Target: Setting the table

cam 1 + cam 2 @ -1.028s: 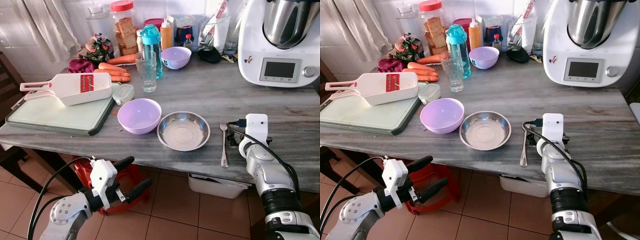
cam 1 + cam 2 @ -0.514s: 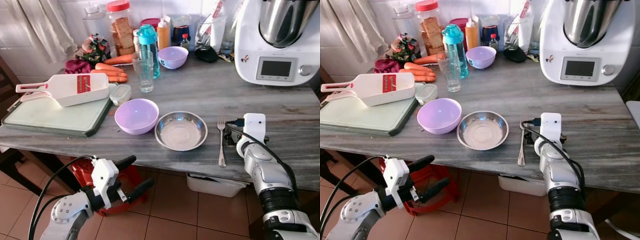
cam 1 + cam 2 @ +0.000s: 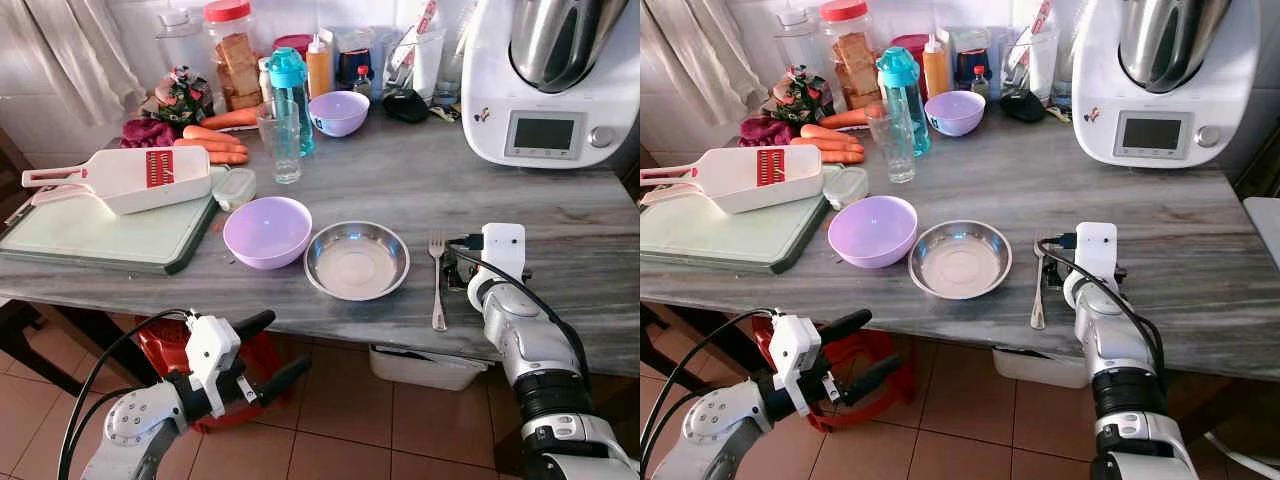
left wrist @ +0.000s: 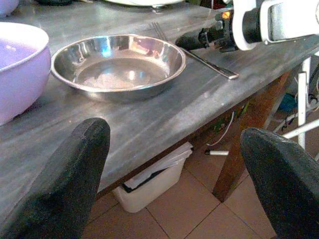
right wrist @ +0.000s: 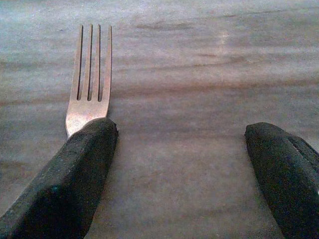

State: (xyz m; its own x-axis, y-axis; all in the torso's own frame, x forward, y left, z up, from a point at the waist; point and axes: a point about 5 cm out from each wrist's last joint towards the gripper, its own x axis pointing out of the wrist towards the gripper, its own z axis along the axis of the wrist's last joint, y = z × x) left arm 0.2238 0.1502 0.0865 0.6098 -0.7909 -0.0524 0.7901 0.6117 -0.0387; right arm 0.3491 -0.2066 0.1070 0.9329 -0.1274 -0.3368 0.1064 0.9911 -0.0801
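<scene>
A steel fork (image 3: 437,285) lies on the grey table (image 3: 420,190), tines pointing away from me, just right of a shallow steel dish (image 3: 357,260). A lilac bowl (image 3: 267,232) sits left of the dish. My right gripper (image 5: 179,169) rests low over the table beside the fork. It is open, and one finger (image 5: 75,179) lies against the fork's neck (image 5: 89,84) with nothing held. My left gripper (image 3: 270,352) is held open just in front of the table's front edge, looking across and slightly down at the dish (image 4: 117,64).
A green cutting board (image 3: 100,225) with a white slicer (image 3: 130,178) fills the table's left end. Behind are a glass (image 3: 285,140), a blue bottle (image 3: 288,95), carrots (image 3: 215,140), a second lilac bowl (image 3: 338,112) and jars. A white food processor (image 3: 550,80) stands at the back right.
The whole picture has drifted slightly left and up, so the camera moved. The right gripper, the fork and the dishes keep their places relative to one another; the left gripper has shifted slightly right relative to them.
</scene>
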